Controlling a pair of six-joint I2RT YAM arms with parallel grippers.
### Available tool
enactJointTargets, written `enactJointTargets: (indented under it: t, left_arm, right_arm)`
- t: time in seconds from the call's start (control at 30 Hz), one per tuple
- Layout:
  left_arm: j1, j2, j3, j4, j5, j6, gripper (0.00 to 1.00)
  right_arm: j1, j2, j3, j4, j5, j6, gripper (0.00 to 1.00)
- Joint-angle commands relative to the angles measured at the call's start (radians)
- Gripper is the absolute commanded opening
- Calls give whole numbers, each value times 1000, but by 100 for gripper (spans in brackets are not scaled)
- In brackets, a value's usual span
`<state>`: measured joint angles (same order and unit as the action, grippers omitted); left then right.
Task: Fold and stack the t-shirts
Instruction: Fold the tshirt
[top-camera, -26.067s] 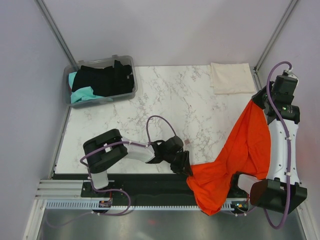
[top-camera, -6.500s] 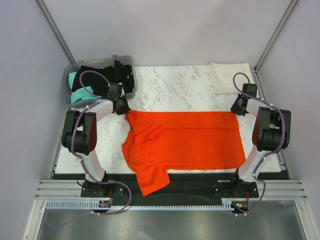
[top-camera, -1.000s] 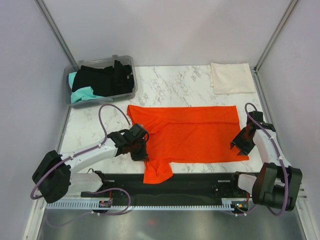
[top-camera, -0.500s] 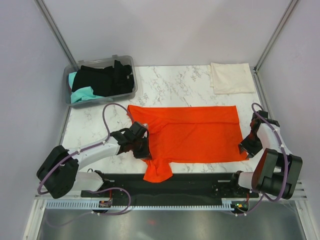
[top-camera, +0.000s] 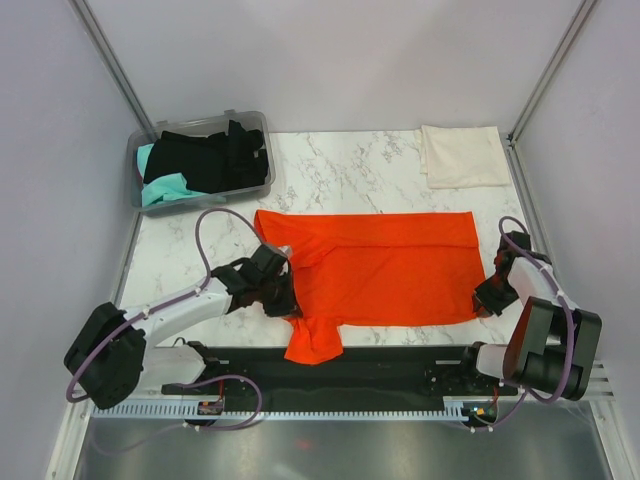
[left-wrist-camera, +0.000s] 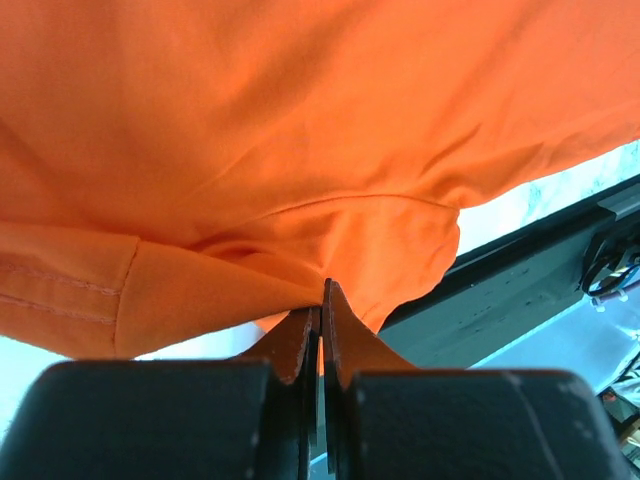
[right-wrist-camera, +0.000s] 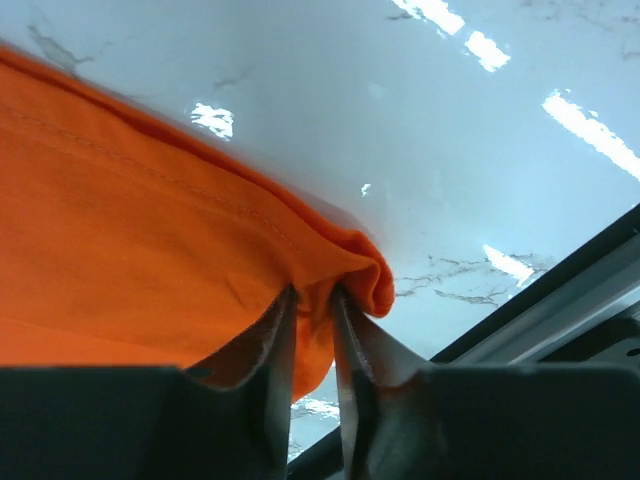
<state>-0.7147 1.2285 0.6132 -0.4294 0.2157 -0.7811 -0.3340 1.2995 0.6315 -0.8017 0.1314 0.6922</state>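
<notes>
The bright orange-red t-shirt (top-camera: 385, 265) lies spread flat on the marble table, one sleeve hanging over the near edge. My left gripper (top-camera: 287, 303) is shut on the shirt's near left edge (left-wrist-camera: 300, 270), by that sleeve. My right gripper (top-camera: 487, 298) is closing on the shirt's near right corner (right-wrist-camera: 340, 270). A folded cream-white t-shirt (top-camera: 464, 155) lies at the back right. Black and teal t-shirts (top-camera: 205, 160) sit in the bin.
The clear grey plastic bin (top-camera: 258, 122) stands at the back left of the marble table (top-camera: 350, 180). A black rail (top-camera: 400, 360) runs along the table's near edge, and grey walls close in the sides.
Both grippers have moved a lot since holding up the bunched orange-red shirt; it has been spread flat on the table.
</notes>
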Motion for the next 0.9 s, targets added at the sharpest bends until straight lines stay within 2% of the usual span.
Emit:
enactJointTargets:
  t: [0.0,0.2,0.53,0.87]
  left_arm:
    - [1,-61,-24,20,17,-29,2]
    - [1,-156,-64,-15,2,-43,2]
    - [38,-141,118,-106,-73,68,2]
    - [181,-31,263,-118,-53,115,2]
  right_arm:
    - [0,8,-55,98,42,50,22]
    - [9,6,-20,53,62,43,0]
    - [87,3,154,-54,94,-100,0]
    - [115,200,345,-44,36,-249,0]
